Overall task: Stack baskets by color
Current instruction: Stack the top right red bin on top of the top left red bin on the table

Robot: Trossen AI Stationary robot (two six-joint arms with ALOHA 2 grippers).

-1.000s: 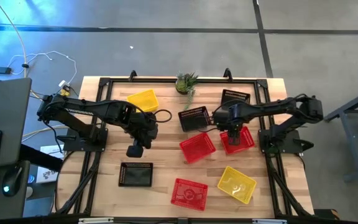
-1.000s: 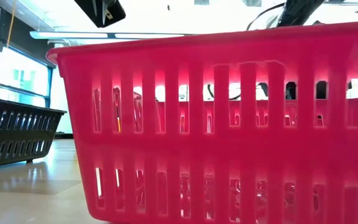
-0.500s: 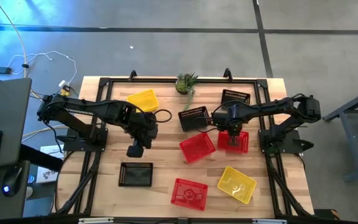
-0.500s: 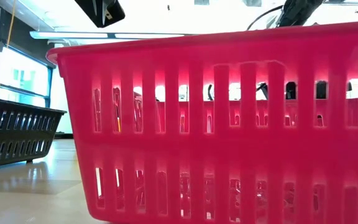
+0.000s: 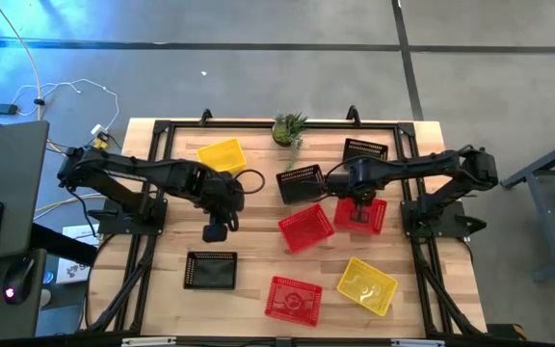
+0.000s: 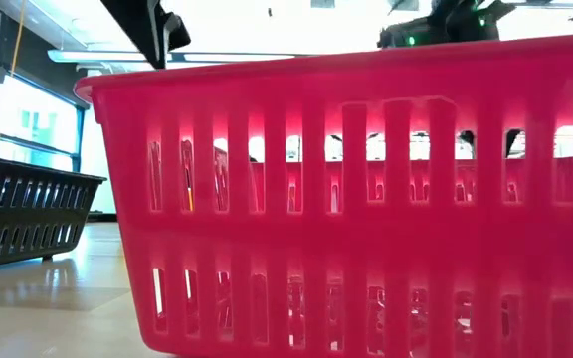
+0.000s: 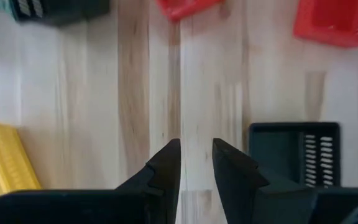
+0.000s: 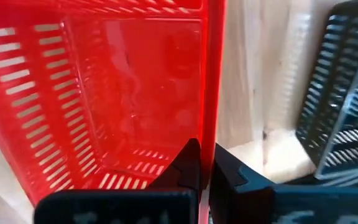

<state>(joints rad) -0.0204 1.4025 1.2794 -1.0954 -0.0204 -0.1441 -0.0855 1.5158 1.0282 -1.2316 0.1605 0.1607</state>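
Right gripper [image 8: 205,163] clenched on red basket [image 5: 359,214] wall, frame centre-right; light, stiff, slotted plastic — grip rim edge; left gripper [image 7: 196,163] slightly parted, empty.

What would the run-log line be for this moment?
right gripper: shut on red basket rim, beside black basket | left gripper: fingers slightly apart, empty, over bare table | stacking: none yet

Three red baskets [image 5: 305,227] [image 5: 359,214] [image 5: 293,299], two yellow [image 5: 222,154] [image 5: 366,284], three black [image 5: 211,271] [image 5: 300,183] [image 5: 365,150] lie scattered, unstacked.
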